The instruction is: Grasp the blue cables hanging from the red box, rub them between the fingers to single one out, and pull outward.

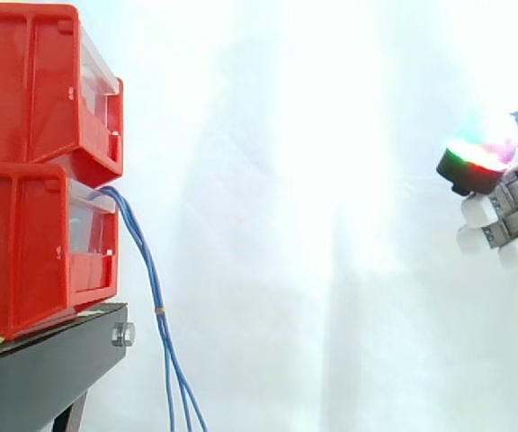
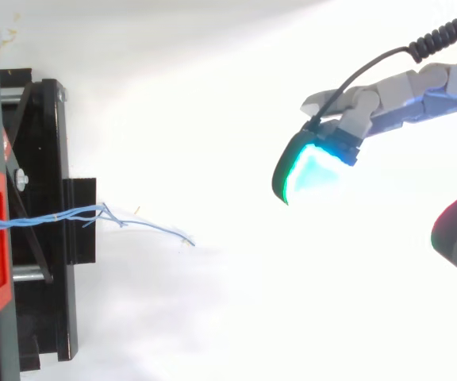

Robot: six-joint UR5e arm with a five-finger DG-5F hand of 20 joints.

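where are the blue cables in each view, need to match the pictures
Side view: the blue cables hang left of centre, from the front of the red bins to the bottom edge.
Top view: the blue cables run rightward from the left edge at mid height.
Shared landmark: the red bins they come out of.

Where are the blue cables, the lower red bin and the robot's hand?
blue cables point(image 1: 151, 274): side view, middle of the hanging bundle.
lower red bin point(image 1: 21, 252): side view, its side wall.
hand point(image 2: 395, 94): top view, on a grey finger.
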